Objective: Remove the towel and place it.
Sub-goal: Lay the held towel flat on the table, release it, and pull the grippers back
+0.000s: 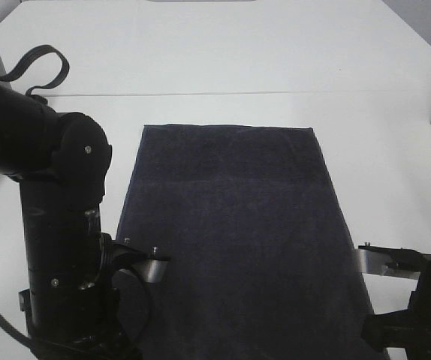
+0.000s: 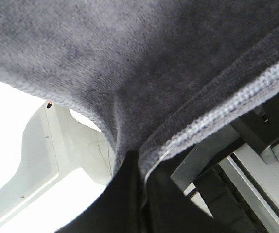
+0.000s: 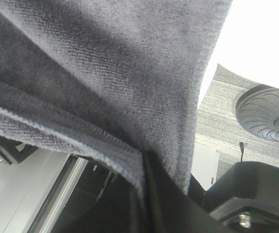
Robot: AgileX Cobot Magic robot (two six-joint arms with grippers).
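The towel (image 1: 238,225) lies spread flat down the middle of the white surface (image 1: 200,52), reaching its near edge. The left fingers (image 2: 120,204) and right fingers (image 3: 164,204) each pinch its near hem. Placing looks nearly finished; only letting go remains.

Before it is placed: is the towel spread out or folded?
Spread out: the towel lies as one open rectangle across the white table.
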